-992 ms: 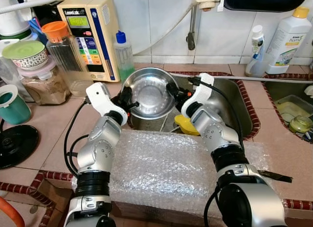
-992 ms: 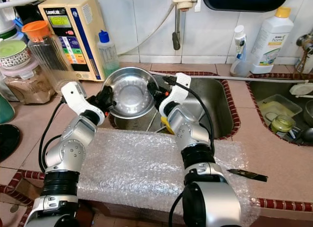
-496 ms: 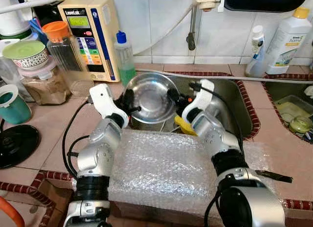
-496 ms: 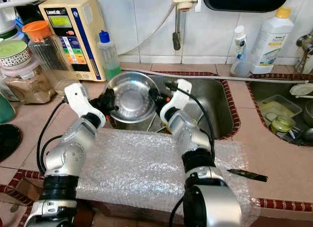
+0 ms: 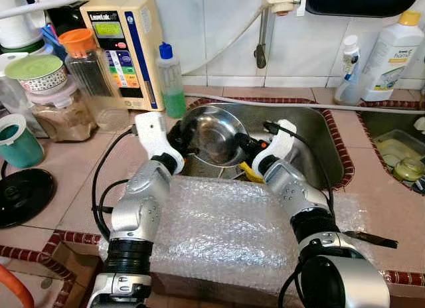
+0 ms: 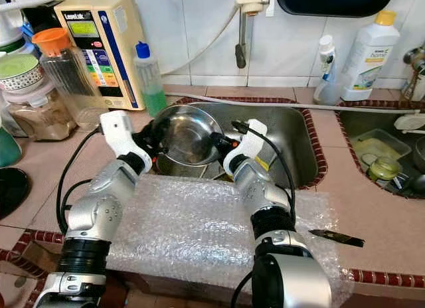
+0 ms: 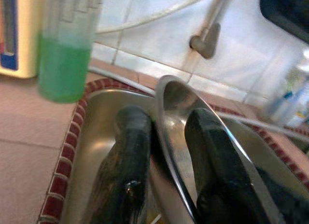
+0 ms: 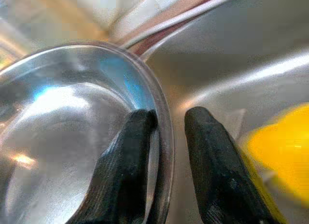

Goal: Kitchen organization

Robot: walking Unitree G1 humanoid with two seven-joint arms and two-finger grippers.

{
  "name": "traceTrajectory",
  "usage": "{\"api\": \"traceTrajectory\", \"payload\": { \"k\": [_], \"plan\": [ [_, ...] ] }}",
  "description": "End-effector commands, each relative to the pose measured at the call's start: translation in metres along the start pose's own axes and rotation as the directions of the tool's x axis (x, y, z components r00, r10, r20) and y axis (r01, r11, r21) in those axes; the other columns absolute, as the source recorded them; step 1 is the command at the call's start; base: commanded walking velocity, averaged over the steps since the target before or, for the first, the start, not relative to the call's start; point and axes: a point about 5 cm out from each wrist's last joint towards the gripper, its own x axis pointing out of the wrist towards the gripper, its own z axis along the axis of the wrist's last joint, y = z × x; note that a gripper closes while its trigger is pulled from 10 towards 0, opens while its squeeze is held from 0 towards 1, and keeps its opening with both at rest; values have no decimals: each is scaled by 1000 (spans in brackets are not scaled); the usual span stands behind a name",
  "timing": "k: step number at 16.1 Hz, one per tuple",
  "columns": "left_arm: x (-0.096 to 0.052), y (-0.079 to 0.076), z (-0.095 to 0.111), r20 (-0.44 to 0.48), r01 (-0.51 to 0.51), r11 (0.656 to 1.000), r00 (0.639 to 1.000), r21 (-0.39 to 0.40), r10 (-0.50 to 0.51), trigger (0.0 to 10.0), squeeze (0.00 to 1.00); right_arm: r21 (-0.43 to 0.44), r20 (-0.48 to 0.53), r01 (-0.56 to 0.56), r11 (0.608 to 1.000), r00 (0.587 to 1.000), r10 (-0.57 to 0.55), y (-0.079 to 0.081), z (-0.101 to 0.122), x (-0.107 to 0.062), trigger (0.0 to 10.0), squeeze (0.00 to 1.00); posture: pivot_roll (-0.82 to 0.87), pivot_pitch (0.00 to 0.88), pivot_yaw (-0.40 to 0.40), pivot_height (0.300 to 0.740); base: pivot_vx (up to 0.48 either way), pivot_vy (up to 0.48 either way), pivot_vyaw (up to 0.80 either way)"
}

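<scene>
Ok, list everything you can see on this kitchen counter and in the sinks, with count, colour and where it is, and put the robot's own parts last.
steel bowl: one, silver, tilted over the main sink, held at its left rim
main sink: one, steel, centre
yellow item: one, in the sink under the bowl
bubble wrap: one clear sheet, counter front
soap bottle: one, green liquid, blue cap, left of the sink
water unit: one, cream, back left
orange-lidded jar: one, clear, far left
white bottles: two, back right
knife: one, dark, right counter
second basin: one, far right, holding dishes
left end effector: black, shut on the bowl's left rim
right end effector: black, open around its right rim
</scene>
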Motion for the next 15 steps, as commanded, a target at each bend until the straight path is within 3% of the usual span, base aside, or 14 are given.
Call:
{"api": "traceTrajectory", "payload": {
  "k": [1,4,11,12,15],
  "plan": [
    [-3,-25,-18,-100,173,984,981,48,-167,10000,1000,54,176,155,987,971,-162,-13,38,-1,0,0,88,0,108,740,0,0,0],
    [-14,-16,-24,-151,175,980,976,96,-160,10000,1000,67,199,219,973,953,-228,-21,43,-2,0,0,106,0,113,740,0,0,0],
    [-20,-9,-22,-163,172,978,975,119,-152,10000,1000,87,204,273,958,936,-286,-27,40,-2,0,0,117,0,117,740,0,0,0],
    [-20,-9,-21,-162,171,978,975,121,-151,10000,1000,63,196,279,958,938,-286,-28,38,-2,0,0,117,0,114,740,0,0,0],
    [-18,-9,-18,-153,168,975,978,147,-145,10000,1000,-173,213,258,951,952,-220,-27,35,-4,0,0,112,0,113,740,0,0,0]
  ]
}}
